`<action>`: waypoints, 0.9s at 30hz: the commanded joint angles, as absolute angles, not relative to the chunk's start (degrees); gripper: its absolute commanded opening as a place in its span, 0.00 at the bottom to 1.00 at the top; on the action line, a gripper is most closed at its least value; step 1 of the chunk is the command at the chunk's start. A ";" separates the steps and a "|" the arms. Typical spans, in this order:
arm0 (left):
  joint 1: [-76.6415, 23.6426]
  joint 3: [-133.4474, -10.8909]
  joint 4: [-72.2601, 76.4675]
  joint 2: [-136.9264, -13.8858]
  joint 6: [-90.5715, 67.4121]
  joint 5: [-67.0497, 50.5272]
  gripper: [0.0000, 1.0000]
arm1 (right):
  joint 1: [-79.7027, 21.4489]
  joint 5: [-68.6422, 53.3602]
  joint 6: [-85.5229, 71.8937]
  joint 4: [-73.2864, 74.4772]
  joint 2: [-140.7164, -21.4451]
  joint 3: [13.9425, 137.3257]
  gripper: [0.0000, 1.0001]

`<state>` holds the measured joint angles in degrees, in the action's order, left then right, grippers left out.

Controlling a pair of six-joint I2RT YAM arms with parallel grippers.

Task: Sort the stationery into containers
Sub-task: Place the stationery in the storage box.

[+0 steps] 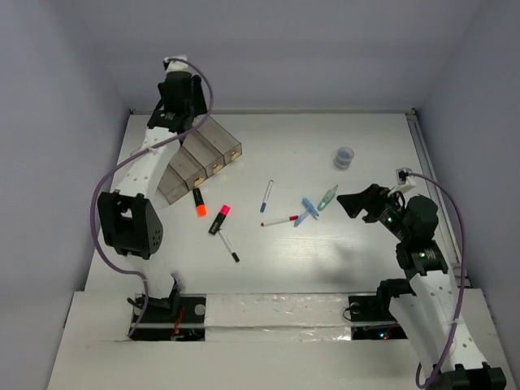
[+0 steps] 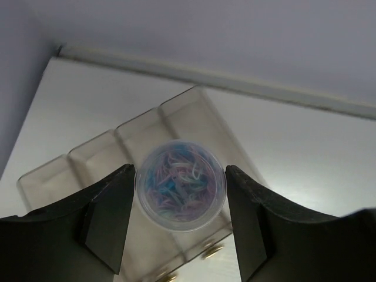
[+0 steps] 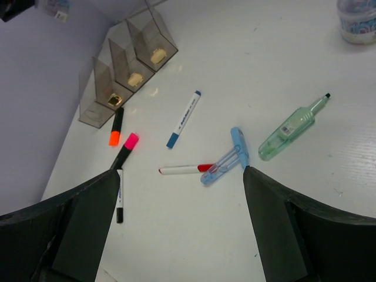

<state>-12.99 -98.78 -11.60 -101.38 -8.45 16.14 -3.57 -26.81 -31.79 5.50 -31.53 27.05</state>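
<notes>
My left gripper [image 1: 175,91] is shut on a round clear tub of coloured bands, held above the row of smoky-brown bins [image 1: 200,158], which also shows in the left wrist view [image 2: 88,161]. My right gripper [image 1: 358,204] is open and empty above the table; its midpoint in the wrist view [image 3: 179,226] is just near of a red-tipped pen [image 3: 185,169] and blue clips [image 3: 230,157]. A pale-green bottle [image 3: 291,126], blue-tipped pen [image 3: 183,118], pink highlighter [image 3: 124,150], orange highlighter [image 3: 116,126] and black-tipped pen [image 3: 120,197] lie loose.
A second round tub [image 1: 344,156] stands at the back right, also in the right wrist view [image 3: 357,20]. The bins sit slanted against the back-left corner wall. The white table's raised rim [image 1: 416,122] runs along the right side.
</notes>
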 commanded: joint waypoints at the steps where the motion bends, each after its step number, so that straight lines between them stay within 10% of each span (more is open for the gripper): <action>1: -8.71 -91.70 -10.37 -96.25 -8.88 14.85 0.23 | -4.66 -26.19 -32.08 0.62 -31.90 26.02 0.92; 27: 2.55 -82.18 -0.35 -101.59 -9.67 10.90 0.24 | -7.12 -28.39 -32.52 -6.33 -38.14 21.80 0.94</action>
